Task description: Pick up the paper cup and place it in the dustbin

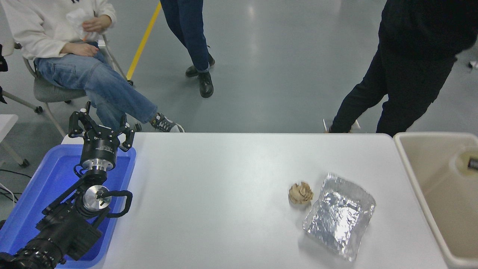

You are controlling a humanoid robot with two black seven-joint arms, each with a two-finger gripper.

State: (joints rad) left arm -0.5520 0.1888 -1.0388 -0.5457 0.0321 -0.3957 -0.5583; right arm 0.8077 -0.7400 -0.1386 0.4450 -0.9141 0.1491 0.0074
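Bright even overhead light, glare on floor (257, 22), soft shadows, slight motion blur

The table (231, 179) is showing plain white with a soft grey sheen. The dustbin (410, 175) is showing beige, and the paper cup (463, 164) inside it is looking pale white with a cream inside. The foil tray (339, 216) is glinting crinkled silver, and the paper ball (300, 192) is showing tan. The shallow tray (41, 194) is glowing bright blue. The left end effector (101, 129) is showing black above a silver metal collar. A yellow line (143, 39) is crossing the grey floor (280, 67).
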